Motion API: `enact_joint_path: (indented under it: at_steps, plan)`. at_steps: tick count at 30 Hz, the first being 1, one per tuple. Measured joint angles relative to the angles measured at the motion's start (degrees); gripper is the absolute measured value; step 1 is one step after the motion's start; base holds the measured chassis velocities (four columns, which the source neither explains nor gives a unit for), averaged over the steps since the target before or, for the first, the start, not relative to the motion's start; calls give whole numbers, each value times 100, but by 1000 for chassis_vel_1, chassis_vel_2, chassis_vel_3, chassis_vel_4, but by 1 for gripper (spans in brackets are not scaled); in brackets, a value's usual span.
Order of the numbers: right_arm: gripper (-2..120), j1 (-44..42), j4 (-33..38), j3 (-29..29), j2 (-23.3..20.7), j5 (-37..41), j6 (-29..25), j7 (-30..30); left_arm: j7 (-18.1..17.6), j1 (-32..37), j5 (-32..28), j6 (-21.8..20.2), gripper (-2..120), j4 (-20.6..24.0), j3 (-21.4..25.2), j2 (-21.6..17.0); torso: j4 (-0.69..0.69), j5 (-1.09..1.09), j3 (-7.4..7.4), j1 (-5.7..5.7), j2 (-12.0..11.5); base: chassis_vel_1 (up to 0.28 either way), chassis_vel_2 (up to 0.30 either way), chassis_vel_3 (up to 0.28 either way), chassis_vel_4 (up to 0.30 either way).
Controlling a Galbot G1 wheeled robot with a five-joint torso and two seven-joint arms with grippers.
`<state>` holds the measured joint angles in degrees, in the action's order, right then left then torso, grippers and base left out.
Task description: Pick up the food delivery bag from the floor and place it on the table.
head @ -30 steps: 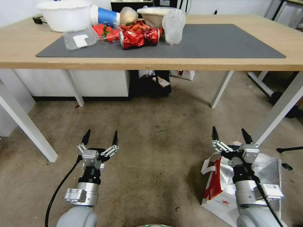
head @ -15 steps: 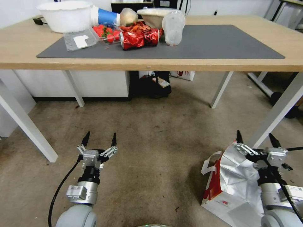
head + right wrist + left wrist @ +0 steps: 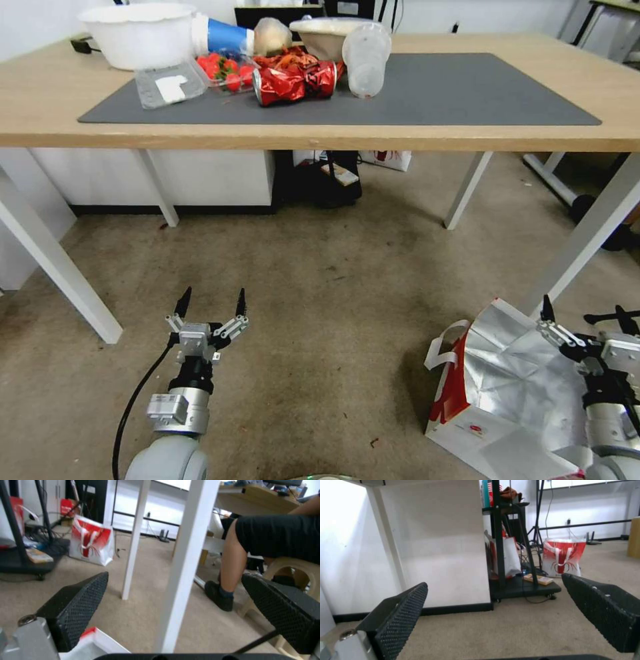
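We take the food delivery bag [image 3: 507, 393] as our landmark. Largest in view is the table [image 3: 467, 137], standing well beyond the bag with its light wood top far above it; one white leg comes down just beside the bag's far corner. On the table's dark mat [image 3: 427, 87] lies a cluster of food containers, toward the end away from the bag, while the stretch of mat nearer the bag's side lies bare.

The floor [image 3: 320, 313] runs under everything, and the bag sits on it, its silver foil lining crumpled and facing up, red side panel and white loop handle [image 3: 443, 347] on the side toward the middle of the floor.

Our right gripper [image 3: 585, 323] hovers over the bag's far edge, fingers spread wide and holding nothing; from its wrist view we see the bag's white rim just below one fingertip [image 3: 80, 605] and the table leg [image 3: 181, 580] straight ahead. Our left gripper [image 3: 212, 303] waits well apart from the bag, over bare floor, also released and empty.

We judge the pick is not yet made: we are at the approach. The next move calls for bringing the right gripper onto a handle or rim of the bag, keeping off the table leg, and closing there.
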<state>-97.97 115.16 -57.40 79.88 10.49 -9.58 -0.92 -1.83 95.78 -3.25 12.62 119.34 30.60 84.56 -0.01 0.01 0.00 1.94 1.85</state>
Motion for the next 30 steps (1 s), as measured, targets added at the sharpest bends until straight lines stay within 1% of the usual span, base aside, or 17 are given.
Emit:
enact_joint_path:
  at_steps: [9, 14, 16, 20, 30]
  plan:
    - [100, 170, -659, -120, -89, 8, -77, 210, -141, -12, 88, -3, 100, -39, 41, 9, 1, -1, 0, 0, 2, 0, 0, 0, 0]
    - [100, 215, -835, -127, -114, 21, -78, 234, -147, -10, 98, -2, 100, -39, 51, 10, 0, 0, 0, 1, 3, 0, 0, 0, 0]
    - [100, 313, -1164, -131, -173, 80, -85, 248, -141, -5, 106, 22, 100, -39, 66, 10, 0, 0, 0, 1, 4, 0, 0, 0, 0]
    - [100, 403, -1420, -130, -231, 164, -89, 253, -130, 3, 111, 49, 100, -37, 69, 9, 0, 0, 0, 1, 5, 0, 0, 0, 0]
    - [100, 606, -1826, -130, -363, 171, -80, 244, -95, 15, 148, 128, 100, -30, 71, 36, 0, 0, 0, 1, 5, 0, 0, 0, 0]
